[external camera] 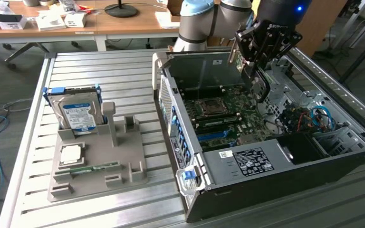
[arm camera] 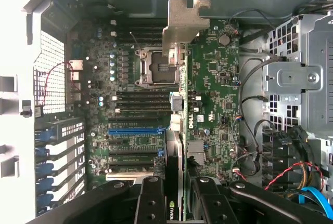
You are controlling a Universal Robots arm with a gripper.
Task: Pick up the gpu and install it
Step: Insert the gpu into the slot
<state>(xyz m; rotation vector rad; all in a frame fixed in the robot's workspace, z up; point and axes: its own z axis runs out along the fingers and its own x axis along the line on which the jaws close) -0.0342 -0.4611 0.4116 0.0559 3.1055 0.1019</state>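
In the exterior view, the gripper [external camera: 256, 71] hangs over the open computer case [external camera: 296, 166] on the slatted metal table [external camera: 93, 71], its fingers pinching the gpu [external camera: 257, 88], which stands on edge above the motherboard [external camera: 224, 107]. On the exterior view's left, a hard drive [external camera: 78, 114] stands in a grey holder [external camera: 97, 164]. In the wrist view, the fingers [arm camera: 151, 198] clamp the card from both sides, its grey bracket [arm camera: 184, 24] at the far end, above the board and just beside the CPU socket [arm camera: 155, 68].
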